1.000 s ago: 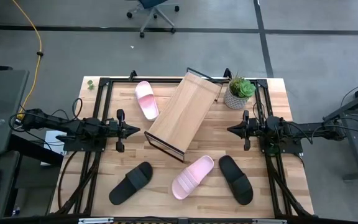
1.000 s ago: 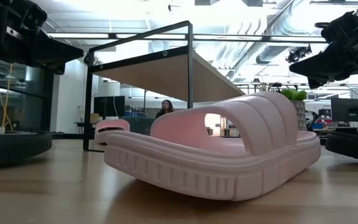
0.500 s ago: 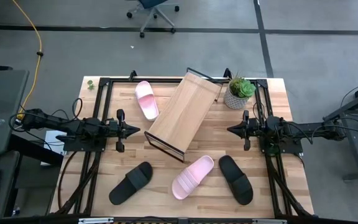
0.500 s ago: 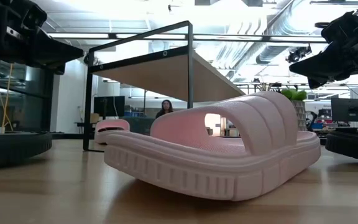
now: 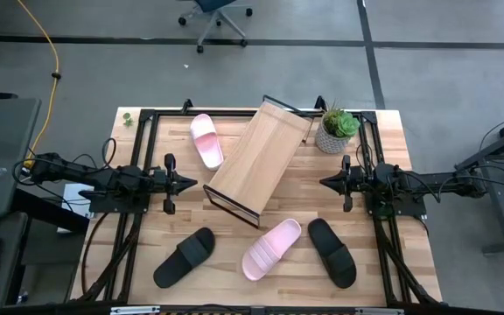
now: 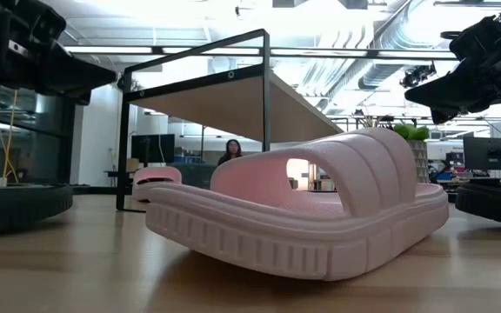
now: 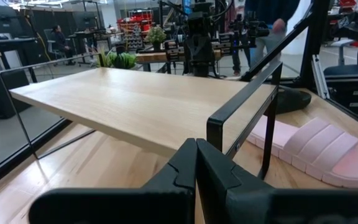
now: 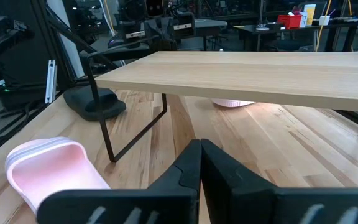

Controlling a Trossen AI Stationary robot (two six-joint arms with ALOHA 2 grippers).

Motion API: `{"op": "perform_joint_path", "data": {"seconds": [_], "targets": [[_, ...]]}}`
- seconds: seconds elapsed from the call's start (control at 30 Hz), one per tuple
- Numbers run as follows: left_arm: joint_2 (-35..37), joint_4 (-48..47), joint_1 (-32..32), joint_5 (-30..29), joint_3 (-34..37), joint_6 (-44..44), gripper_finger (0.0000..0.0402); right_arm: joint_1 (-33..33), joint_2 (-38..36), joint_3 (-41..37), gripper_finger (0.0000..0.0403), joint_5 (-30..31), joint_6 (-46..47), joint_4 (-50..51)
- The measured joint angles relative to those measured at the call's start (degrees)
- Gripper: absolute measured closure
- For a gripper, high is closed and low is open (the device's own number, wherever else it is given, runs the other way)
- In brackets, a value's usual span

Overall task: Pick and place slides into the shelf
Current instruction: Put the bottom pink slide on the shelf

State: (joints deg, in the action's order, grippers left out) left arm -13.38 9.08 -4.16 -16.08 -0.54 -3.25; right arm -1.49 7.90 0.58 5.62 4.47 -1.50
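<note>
Change since earlier frame: none seen; slides, shelf and both arms are placed as before.
Pink slides: one [image 5: 206, 140] beside shelf's far-left side; one [image 5: 271, 248] near its front end.
Black slides: one [image 5: 185, 256] front-left; one [image 5: 332, 252] front-right.
Shelf [image 5: 260, 159]: set diagonally mid-table, nothing on it.
Left gripper [image 5: 198, 182]: clenched, nothing held, left of shelf.
Right gripper [image 5: 324, 182]: clenched, nothing held, right of shelf.
Potted plant [image 5: 336, 129]: by shelf's far corner.

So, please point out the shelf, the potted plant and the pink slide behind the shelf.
shelf [image 5: 259, 155], high view, middle of its wooden board.
potted plant [image 5: 338, 124], high view, its green leaves.
pink slide behind the shelf [image 5: 206, 141], high view, its strap.
</note>
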Motion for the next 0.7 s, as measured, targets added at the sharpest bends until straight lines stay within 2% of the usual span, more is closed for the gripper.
{"op": "perform_joint_path", "data": {"seconds": [0.17, 0.43, 0.57, 0.7], "targets": [[0.01, -0.70, 0.00, 0.00, 0.00, 0.38, 0.0401, 0.08, 0.00, -0.02, 0.0402, 3.86, -0.39, -0.63], [0.02, 1.07, 0.02, 0.00, 0.00, 1.13, 0.0401, 0.08, 0.02, 0.00, 0.0402, 3.98, -3.24, -0.66], [0.02, 1.07, 0.02, 0.00, 0.00, 5.07, 0.0401, 0.08, 0.01, -0.02, 0.0402, 3.91, -2.98, -0.66], [0.02, 1.08, 0.02, 0.00, 0.01, 8.55, 0.0401, 0.08, 0.00, -0.02, 0.0402, 2.64, 3.13, -1.20]]}}
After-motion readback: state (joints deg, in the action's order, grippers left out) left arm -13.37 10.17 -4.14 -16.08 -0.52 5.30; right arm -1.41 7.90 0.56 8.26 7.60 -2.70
